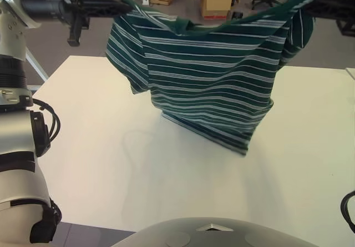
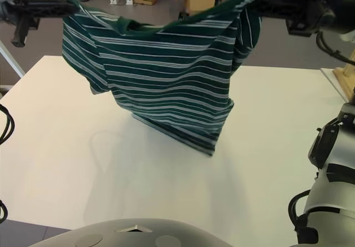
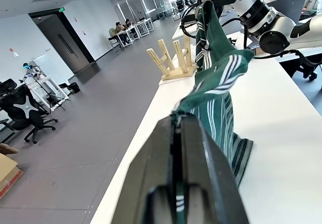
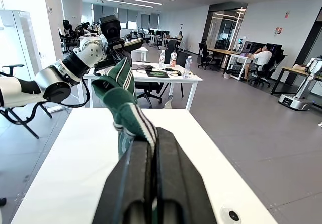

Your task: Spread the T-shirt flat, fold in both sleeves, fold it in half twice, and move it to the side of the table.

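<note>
Green-and-white striped cotton hangs between two robot arms. The T-shirt [image 1: 205, 86] is held up by its shoulders above the white bench [image 1: 100, 169], and its lower hem appears to rest on the surface. The left hand [image 3: 177, 121] is clamped on one shoulder edge, and the right hand [image 4: 153, 133] is pinched tight on the other. The cloth sags at the neckline and bunches at the hem, so lowering it as it hangs would likely trap folds beneath the body instead of spreading it flat. Either thin pinch could also slip if the arms pull apart too hard.
</note>
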{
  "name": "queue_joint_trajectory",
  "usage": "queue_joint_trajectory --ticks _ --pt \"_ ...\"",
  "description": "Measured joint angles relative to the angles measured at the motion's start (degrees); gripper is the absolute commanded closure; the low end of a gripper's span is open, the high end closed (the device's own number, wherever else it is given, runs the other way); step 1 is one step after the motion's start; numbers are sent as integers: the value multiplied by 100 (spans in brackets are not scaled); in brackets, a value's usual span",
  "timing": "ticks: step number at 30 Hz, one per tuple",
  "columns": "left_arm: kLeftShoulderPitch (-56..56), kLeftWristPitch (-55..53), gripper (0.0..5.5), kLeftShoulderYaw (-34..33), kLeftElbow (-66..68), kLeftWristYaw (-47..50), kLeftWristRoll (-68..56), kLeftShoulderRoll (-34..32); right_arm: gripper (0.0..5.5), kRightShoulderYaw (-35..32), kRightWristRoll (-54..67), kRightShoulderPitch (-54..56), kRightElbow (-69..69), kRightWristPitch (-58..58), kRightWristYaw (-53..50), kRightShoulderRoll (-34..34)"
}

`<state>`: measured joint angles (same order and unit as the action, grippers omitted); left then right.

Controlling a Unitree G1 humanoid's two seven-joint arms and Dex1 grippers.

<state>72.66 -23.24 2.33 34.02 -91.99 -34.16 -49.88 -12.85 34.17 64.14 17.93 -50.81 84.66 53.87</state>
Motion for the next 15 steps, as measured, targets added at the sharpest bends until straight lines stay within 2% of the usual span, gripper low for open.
queue_joint_trajectory --ticks 3,7,10,15 --pt "424 248 549 -135 528 8 135 89 550 -32 -41 393 508 199 -205 -18" --pt "986 1378 549 -143 1983 222 868 620 550 327 -645 756 1629 1199 -511 -258" --pt "1277 2273 549 -131 3162 857 1506 1181 550 623 -1336 1116 2951 2313 -949 -611" --pt "1437 2998 549 -65 4028 2018 2379 1535 550 699 -1916 1880 4494 3571 -1629 -969"
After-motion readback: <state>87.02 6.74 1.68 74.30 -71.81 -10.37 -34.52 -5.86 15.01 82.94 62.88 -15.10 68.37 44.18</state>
